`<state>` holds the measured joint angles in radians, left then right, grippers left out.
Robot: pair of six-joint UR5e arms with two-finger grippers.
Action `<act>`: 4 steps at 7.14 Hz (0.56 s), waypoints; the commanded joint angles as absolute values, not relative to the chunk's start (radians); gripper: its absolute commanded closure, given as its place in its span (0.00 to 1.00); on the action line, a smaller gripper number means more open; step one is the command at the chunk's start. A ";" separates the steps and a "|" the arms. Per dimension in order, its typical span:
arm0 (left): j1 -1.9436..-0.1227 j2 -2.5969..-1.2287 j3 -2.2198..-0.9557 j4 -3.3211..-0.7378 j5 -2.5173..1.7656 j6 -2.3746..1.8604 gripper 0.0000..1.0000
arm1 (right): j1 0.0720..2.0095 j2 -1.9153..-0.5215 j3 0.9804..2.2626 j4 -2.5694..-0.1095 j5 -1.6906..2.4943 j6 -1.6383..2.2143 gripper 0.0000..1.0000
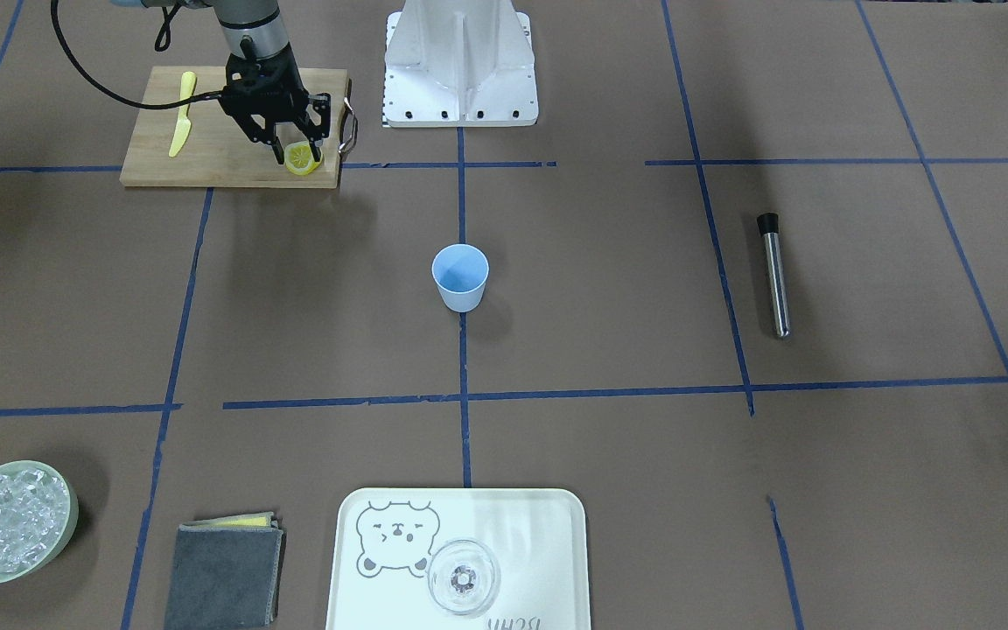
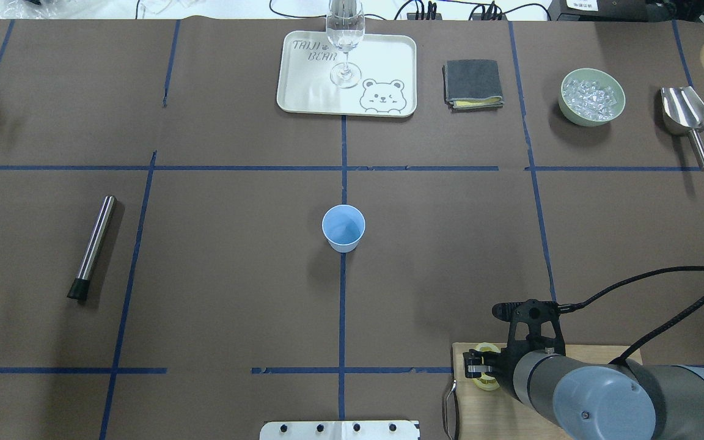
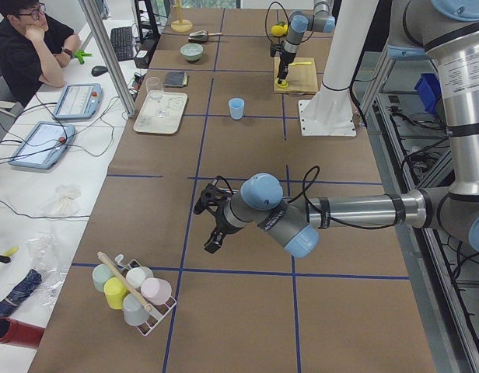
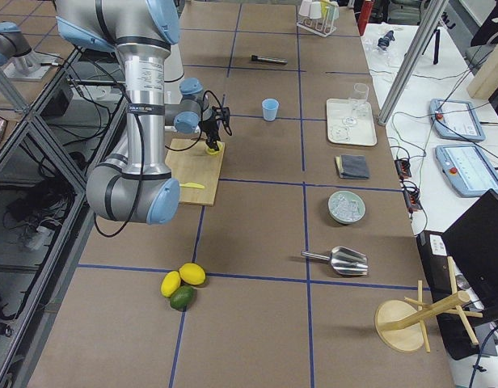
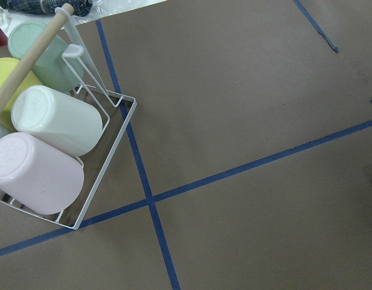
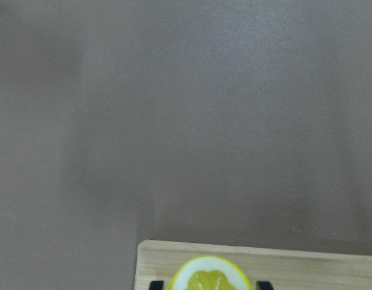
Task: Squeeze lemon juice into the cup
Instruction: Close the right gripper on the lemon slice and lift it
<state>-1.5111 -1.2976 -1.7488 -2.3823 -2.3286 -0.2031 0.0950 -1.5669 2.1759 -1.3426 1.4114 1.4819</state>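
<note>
The lemon (image 1: 302,158), a round yellow slice with pale segment lines, lies at the front corner of a wooden cutting board (image 1: 206,153). My right gripper (image 1: 300,154) points down over it, part shut, with one finger on each side and close to the rind. The right wrist view shows the lemon (image 6: 211,279) between the two black fingertips (image 6: 156,284). The light-blue cup (image 1: 460,276) stands upright at the table's centre, well away from the board. My left gripper (image 3: 204,225) hovers over bare table near a cup rack; it is open.
A yellow plastic knife (image 1: 182,114) lies on the board. A metal rod (image 1: 773,276), a bear tray (image 1: 548,534) with a clear glass (image 1: 463,576), a grey cloth (image 1: 224,569), an ice bowl (image 1: 10,521) and a scoop (image 2: 685,113) ring the table. A wire rack (image 5: 107,181) holds cups.
</note>
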 commanded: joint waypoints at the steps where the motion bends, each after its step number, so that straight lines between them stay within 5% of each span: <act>1: -1.511 -1.298 -1.749 -2.382 -2.329 -0.204 0.00 | 0.103 -1.569 2.203 -1.344 1.414 1.482 0.42; 4: -1.511 -1.298 -1.749 -2.382 -2.329 -0.204 0.00 | 0.146 -1.549 2.281 -1.477 1.457 1.482 0.42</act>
